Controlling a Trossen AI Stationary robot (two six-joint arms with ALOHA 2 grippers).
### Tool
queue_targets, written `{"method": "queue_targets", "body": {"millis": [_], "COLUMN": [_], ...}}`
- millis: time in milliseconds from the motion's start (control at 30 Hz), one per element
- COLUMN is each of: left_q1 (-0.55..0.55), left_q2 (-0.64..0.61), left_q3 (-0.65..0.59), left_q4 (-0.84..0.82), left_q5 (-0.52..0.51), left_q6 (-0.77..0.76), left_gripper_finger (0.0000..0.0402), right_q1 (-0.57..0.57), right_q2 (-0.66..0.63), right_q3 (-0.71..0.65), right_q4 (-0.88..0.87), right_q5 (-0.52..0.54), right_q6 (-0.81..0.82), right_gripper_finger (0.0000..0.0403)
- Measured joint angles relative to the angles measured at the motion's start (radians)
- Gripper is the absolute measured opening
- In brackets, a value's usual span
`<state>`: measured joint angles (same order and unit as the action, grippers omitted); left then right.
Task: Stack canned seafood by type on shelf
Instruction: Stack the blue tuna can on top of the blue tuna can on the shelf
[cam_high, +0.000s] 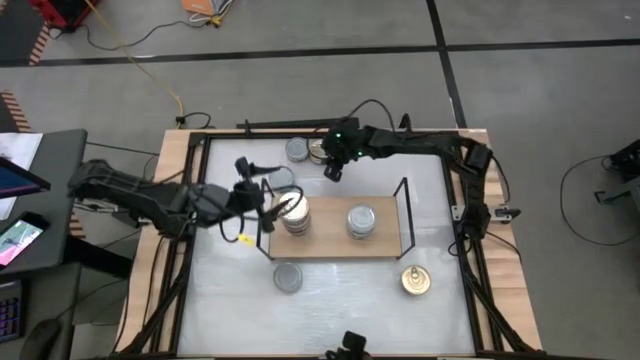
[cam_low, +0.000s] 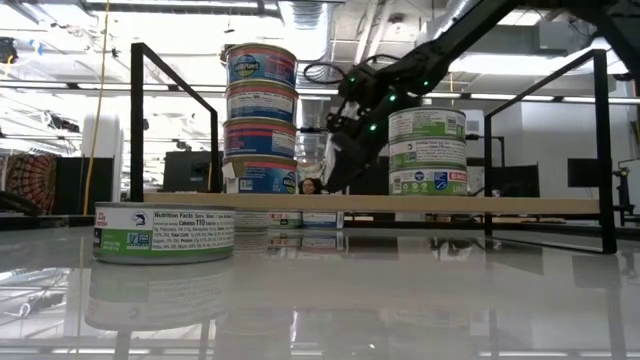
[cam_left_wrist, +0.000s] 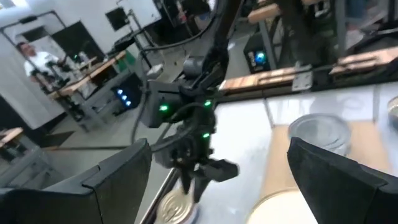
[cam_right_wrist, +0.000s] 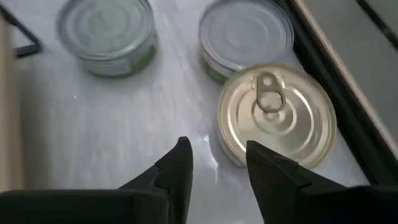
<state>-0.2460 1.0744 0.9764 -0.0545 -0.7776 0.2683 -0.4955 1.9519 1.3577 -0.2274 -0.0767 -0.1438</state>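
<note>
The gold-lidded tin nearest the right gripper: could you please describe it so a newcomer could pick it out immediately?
Start at the wooden shelf and look beyond its far long edge, where three tins cluster near the white tabletop's back border. The right gripper hovers open beside the gold pull-tab tin; its two neighbours have plain silver lids.

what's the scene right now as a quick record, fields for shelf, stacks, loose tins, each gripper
shelf: wooden board with black wire ends, mid-table
left stack: four blue-label tins, gold lid on top
right stack: three green-label tins, silver lid on top
loose tins in front: one silver-lidded tin, one gold-lidded tin
loose tins behind: gold tin and two silver ones
left gripper: open, at the left stack
right gripper: open, empty, above the table beside the gold tin behind the shelf
</note>
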Motion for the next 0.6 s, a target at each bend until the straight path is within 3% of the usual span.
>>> {"method": "queue_targets", "body": {"millis": [233, 600], "left_q1": [0.062, 0.103], "left_q2": [-0.037, -0.054], "left_q3": [0.0, 0.0], "left_q4": [-0.104, -0.114], "left_q5": [0.01, 0.047], "left_q6": [-0.002, 0.051], "left_gripper_finger": [0.0361, 0.0361], "right_q1": [-0.013, -0.054], "right_q2": [0.033, 0.066], "right_q3": [0.026, 0.03], "right_q4": [-0.019, -0.033], "right_q5": [0.103, 0.105], "right_q6": [0.015, 0.007], "right_gripper_finger": [0.0163, 0.0143]}}
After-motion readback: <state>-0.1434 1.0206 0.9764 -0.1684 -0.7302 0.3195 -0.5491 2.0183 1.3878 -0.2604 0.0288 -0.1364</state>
